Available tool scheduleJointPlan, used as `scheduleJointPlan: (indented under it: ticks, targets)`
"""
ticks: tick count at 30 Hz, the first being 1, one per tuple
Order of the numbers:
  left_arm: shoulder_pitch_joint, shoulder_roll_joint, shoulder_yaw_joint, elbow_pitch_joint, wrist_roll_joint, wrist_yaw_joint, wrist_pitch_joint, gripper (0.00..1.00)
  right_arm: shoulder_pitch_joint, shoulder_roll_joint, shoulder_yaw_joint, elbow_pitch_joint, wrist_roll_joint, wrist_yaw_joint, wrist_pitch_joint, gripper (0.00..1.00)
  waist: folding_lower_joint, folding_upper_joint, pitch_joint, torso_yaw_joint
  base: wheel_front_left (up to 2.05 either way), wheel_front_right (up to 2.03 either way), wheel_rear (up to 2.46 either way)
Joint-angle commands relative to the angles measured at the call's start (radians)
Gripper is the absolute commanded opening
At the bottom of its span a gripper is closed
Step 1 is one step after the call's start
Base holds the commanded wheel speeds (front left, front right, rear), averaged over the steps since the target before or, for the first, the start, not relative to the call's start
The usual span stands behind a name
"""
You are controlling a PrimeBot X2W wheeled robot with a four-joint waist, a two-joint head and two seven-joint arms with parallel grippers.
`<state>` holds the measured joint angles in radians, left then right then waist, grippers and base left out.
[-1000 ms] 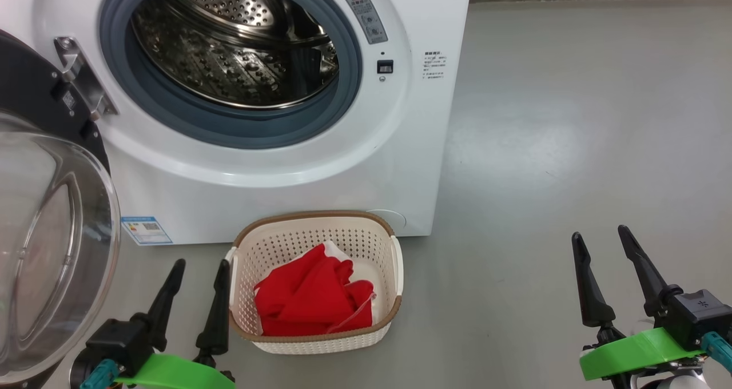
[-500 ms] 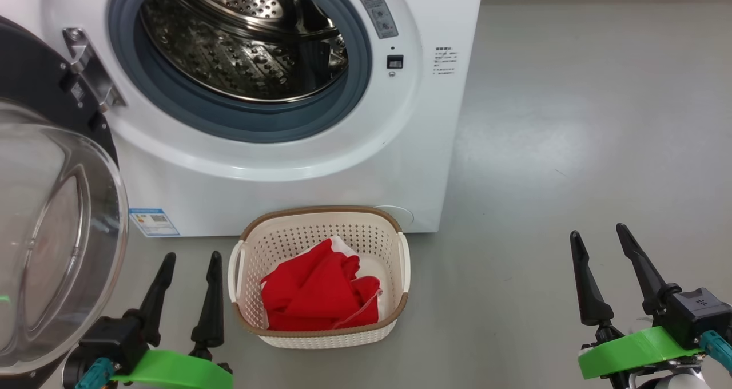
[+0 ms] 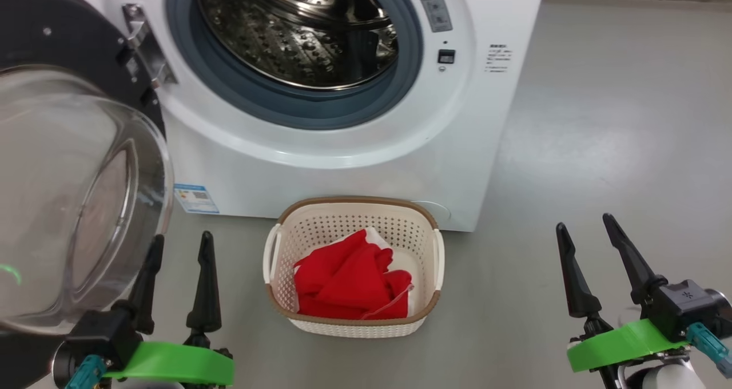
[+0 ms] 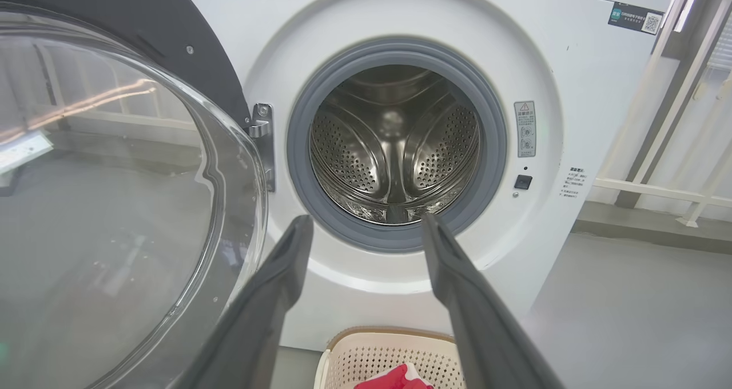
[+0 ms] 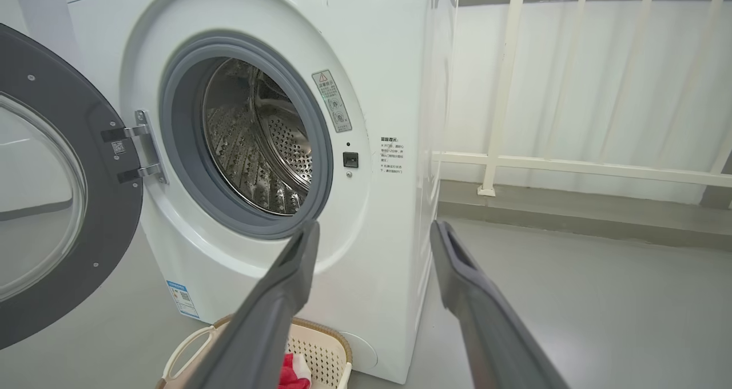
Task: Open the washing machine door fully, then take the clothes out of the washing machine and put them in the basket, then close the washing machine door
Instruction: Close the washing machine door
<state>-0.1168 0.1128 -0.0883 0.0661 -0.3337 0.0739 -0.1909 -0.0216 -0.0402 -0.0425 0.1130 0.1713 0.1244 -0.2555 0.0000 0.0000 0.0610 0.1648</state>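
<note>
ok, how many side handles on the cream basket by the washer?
2: the white left handle and the white right handle of the cream-white perforated plastic basket, one on each side in the head view. None seems hidden.

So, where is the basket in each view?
Head view: basket lower centre, in front of the washing machine.
Left wrist view: basket at bottom edge, near centre.
Right wrist view: basket at bottom edge, left of centre.
Shared landmark: grey door ring, above it in all.
</note>
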Motion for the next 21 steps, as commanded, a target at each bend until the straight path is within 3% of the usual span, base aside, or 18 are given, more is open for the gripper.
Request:
scheduleJointPlan:
  ticks: [1, 21]
  targets:
    - [0.004, 0.015, 0.038, -0.042, 0.009, 0.012, 0.004, 1.0, -0.051, -0.01, 0.035, -0.03, -0.02, 0.006, -0.006, 1.0, 0.0, 0.0, 0.008, 0.04, 0.0, 0.0, 0.0]
    - [0.034, 0.013, 0.043, -0.11, 0.029, 0.082, 0.011, 1.0, -0.081, -0.023, 0.076, -0.032, -0.028, 0.006, -0.006, 1.0, 0.0, 0.0, 0.005, 0.23, 0.0, 0.0, 0.0]
